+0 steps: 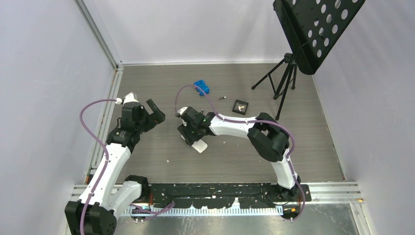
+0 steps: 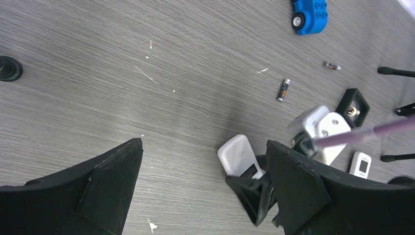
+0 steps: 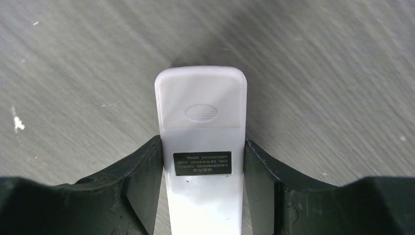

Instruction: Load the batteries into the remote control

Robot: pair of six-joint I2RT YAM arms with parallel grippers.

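Slim white plastic remote control [image 3: 200, 98], back face up: small black label, ribbed oval thumb patch above it. My right gripper [image 3: 203, 147] clamps both long edges; the far end juts past the fingertips, with bare grey wood-grain table [image 3: 73, 58] on every side. My left gripper [image 2: 204, 144] gapes wide, holding nothing. Two tiny dark cylindrical batteries [image 2: 283, 90] lie well beyond it, apart from each other.

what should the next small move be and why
Probably bring the open left end effector to the cover and slide it off: the right end effector grips the remote back-up, the cover looks shut, and the batteries lie loose on the table.
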